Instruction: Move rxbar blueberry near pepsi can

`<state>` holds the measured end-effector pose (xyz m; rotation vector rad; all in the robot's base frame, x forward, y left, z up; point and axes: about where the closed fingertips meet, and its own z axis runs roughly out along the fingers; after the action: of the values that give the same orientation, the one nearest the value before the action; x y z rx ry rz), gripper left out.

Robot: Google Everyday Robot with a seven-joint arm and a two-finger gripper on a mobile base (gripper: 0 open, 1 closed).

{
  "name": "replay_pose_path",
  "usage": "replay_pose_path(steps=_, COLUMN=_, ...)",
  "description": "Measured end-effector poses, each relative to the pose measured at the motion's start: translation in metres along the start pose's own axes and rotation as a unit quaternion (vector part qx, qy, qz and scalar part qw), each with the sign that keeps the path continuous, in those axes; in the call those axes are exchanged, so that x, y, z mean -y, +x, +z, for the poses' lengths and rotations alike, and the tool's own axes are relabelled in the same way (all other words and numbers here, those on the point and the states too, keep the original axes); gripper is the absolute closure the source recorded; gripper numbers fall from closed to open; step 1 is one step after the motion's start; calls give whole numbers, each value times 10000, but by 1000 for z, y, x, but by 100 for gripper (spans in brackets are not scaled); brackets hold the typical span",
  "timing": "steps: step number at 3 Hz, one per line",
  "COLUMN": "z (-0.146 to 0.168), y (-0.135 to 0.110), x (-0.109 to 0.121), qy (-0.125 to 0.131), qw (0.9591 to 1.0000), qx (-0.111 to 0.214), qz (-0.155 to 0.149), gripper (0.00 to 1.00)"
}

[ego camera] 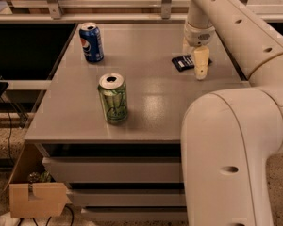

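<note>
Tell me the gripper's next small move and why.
Probably keep closing the gripper where it is, so that it grips the rxbar blueberry. The bar lies flat on the table, under the gripper, between its fingers. The can stands far across the table, so a grasp likely has to come before any carry.

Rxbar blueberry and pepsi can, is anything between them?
No, only bare table lies between rxbar blueberry and pepsi can in the camera view. The green can stands nearer the front. The gripper hangs over the bar.
</note>
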<state>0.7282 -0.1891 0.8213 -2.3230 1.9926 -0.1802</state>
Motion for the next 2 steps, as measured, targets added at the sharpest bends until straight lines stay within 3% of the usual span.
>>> replay_pose_path(steps=1, z=-9, y=0, x=1, qy=1, qw=10000, qx=0, qz=2, gripper=86)
replay_pose_path(steps=2, z=-14, y=1, x=2, qy=3, qw=10000, qx=2, qz=4, gripper=100)
